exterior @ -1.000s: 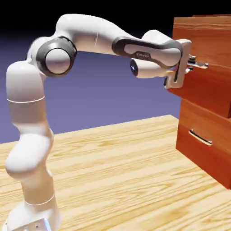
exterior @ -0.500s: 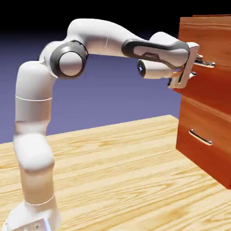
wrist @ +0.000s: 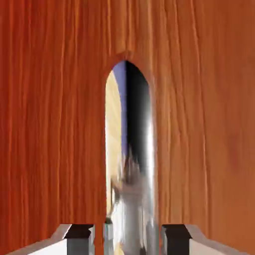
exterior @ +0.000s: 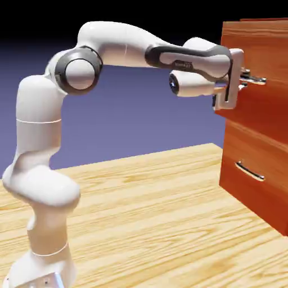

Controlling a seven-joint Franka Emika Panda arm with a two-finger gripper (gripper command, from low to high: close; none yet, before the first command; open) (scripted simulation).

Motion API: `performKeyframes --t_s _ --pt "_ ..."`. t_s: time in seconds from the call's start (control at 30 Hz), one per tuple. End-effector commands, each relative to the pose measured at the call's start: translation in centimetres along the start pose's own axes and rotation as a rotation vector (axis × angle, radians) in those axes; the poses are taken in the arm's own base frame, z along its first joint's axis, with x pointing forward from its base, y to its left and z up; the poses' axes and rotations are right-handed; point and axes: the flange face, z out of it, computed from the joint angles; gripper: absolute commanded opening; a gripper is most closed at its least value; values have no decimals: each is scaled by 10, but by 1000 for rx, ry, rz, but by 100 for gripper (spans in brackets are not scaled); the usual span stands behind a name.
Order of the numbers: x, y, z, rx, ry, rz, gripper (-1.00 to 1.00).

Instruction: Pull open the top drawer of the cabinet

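Note:
The cabinet [exterior: 261, 34] stands at the right of the exterior view, reddish-brown and glossy. My gripper [exterior: 246, 79] is pressed up to the top drawer [exterior: 264, 109], at its silver bar handle [exterior: 256, 80]. In the hand view the drawer's wood [wrist: 55, 124] fills the frame. There the shiny handle [wrist: 138, 189] runs down between my two grey fingertips [wrist: 79, 238], with the gripper [wrist: 128, 240] open around it. The hand hides the drawer's near edge, so I cannot tell how far out it stands.
Below is the lower drawer [exterior: 256, 194] with its own silver handle [exterior: 250, 171]. The cabinet rests on a light wooden table [exterior: 146, 214]. The white arm arches from the lower left across to the cabinet.
The hand stayed at the handle. The jaws stood wide half a second ago and are still open around the bar. The elbow and shoulder links shifted.

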Motion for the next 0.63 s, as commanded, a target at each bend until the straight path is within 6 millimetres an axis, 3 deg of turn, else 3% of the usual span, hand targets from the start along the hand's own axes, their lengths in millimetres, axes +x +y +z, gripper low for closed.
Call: performKeyframes --t_s 0.0,0.47,0.5,0.53,0.6 --pt "0 0 -8 -1 0 0 -100" --pt "0 0 -147 0 0 0 -100" --pt "0 0 -147 0 0 0 100" --pt "0 0 -147 0 0 0 100" --pt "0 1 -171 1 0 3 100"
